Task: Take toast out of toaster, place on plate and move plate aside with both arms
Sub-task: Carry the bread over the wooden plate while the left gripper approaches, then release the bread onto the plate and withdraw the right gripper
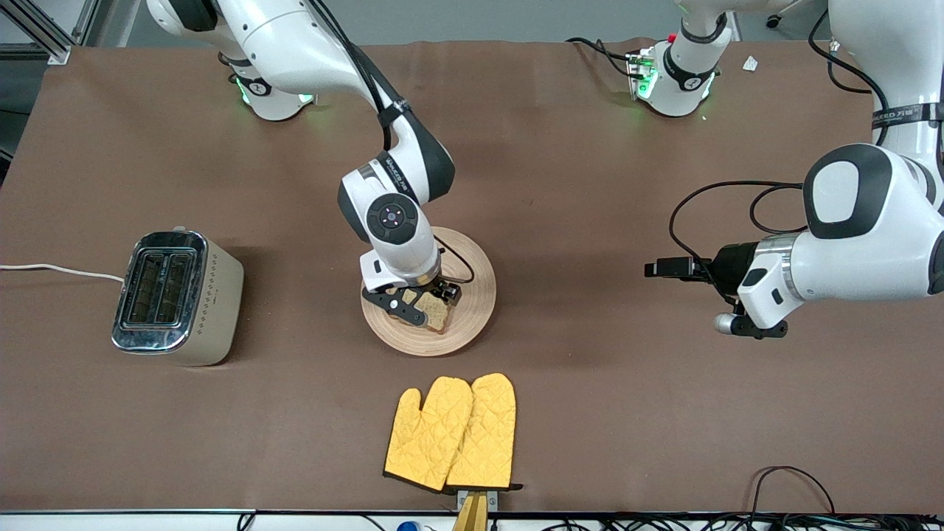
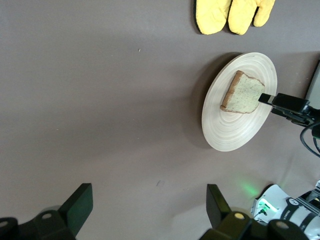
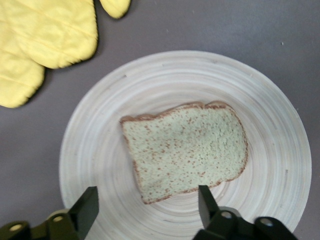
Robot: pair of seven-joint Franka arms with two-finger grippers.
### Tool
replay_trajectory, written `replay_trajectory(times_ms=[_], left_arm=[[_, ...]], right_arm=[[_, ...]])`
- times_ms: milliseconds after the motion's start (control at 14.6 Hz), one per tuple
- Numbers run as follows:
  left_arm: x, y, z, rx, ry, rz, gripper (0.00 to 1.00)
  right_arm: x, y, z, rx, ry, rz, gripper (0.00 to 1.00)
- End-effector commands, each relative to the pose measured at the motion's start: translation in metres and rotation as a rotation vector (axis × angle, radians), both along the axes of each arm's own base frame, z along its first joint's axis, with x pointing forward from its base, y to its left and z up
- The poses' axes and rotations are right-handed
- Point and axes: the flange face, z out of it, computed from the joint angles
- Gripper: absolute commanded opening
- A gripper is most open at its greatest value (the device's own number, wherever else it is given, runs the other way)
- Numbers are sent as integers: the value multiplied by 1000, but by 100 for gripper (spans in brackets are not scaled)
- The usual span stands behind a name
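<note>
The toast [image 1: 435,315] lies flat on the round wooden plate [image 1: 472,295] in the middle of the table. My right gripper [image 1: 422,302] hangs open well above the plate, its fingers apart and holding nothing. The right wrist view shows the toast [image 3: 187,150], the plate [image 3: 100,150] and the open right gripper [image 3: 147,205]. My left gripper [image 1: 748,327] is open and empty over bare table toward the left arm's end, well away from the plate. The left wrist view shows the left gripper [image 2: 150,205], the toast [image 2: 245,92] and the plate [image 2: 235,130].
A silver two-slot toaster [image 1: 177,295] with a white cord stands toward the right arm's end. A pair of yellow oven mitts [image 1: 453,435] lies nearer the front camera than the plate; they also show in both wrist views [image 2: 232,15] [image 3: 45,40].
</note>
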Motion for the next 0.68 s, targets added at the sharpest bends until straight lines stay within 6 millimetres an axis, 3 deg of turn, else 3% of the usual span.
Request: replay_trajectory(times_ms=[0,137,273,341,615], left_arm=[[6,-3,-6,-45,7,5,100],[7,-2,-6,-49,5,10,100],[7,-2,-8,-49,7,11,100],[8,-2,-11,-51,11,12,100],[11,-12,-28,-90,25,6,100]], right_arm=[[16,-13,36,41,-25,-22,100],[39,-56,74,62,-71,26,100],[53,-109,101,42,-30,79,100],[61,-142,124,47,-35,54,100],[72,-257,171,-10,-43,78,100]])
